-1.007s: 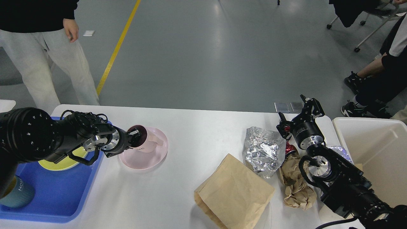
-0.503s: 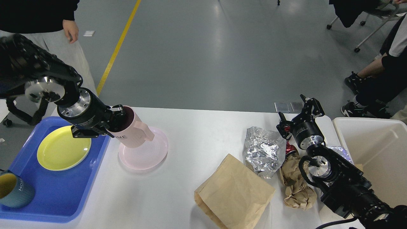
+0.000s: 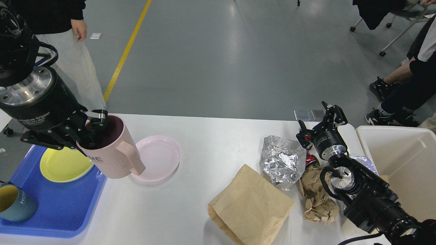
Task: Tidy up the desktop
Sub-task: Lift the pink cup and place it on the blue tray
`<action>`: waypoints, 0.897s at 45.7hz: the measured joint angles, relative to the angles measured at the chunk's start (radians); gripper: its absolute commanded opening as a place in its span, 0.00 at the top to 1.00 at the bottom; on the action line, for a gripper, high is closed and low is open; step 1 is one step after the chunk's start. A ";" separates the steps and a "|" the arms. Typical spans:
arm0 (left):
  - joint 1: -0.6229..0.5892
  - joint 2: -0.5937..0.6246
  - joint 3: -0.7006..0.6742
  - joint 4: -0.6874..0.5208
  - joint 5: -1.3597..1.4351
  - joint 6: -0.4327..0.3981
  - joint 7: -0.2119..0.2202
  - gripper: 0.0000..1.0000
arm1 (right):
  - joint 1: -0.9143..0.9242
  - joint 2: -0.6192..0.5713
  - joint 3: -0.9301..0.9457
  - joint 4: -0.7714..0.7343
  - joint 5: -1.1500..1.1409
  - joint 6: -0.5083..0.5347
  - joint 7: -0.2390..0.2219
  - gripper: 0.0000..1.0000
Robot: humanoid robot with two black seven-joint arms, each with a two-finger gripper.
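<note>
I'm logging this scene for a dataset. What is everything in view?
Ribbed plastic mug: 1, pink, lifted by its rim.
Round plate: 1, pink, desktop.
Plastic tray: 1, blue, left edge.
Round plate: 1, yellow, in tray.
Mug: 1, teal, in tray.
Flat paper bag: 1, brown, front centre.
Crumpled foil: 1, silver.
Crumpled paper: 1, brown.
Bin: 1, cream, right.
Left claw: grips mug.
Right claw: open.

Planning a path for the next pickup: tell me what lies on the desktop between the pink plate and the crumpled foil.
In the head view, nothing: the desktop is bare white between the pink plate and the crumpled foil. The brown paper bag lies nearer the camera.
</note>
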 measured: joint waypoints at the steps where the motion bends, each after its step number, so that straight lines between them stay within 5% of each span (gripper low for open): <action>1: 0.018 0.014 0.001 0.001 0.016 0.015 -0.001 1.00 | 0.000 0.000 0.000 0.000 0.000 0.000 0.000 0.00; 21: 0.655 0.462 -0.065 0.191 0.523 0.504 -0.055 1.00 | 0.000 0.000 0.000 0.000 0.000 0.000 0.000 0.00; 32: 1.080 0.535 -0.293 0.489 0.607 0.563 -0.065 1.00 | 0.000 0.000 0.000 0.000 0.000 0.000 0.000 0.00; 41: 1.241 0.541 -0.407 0.615 0.632 0.563 -0.066 1.00 | 0.000 0.000 0.000 0.000 0.000 0.000 0.000 0.00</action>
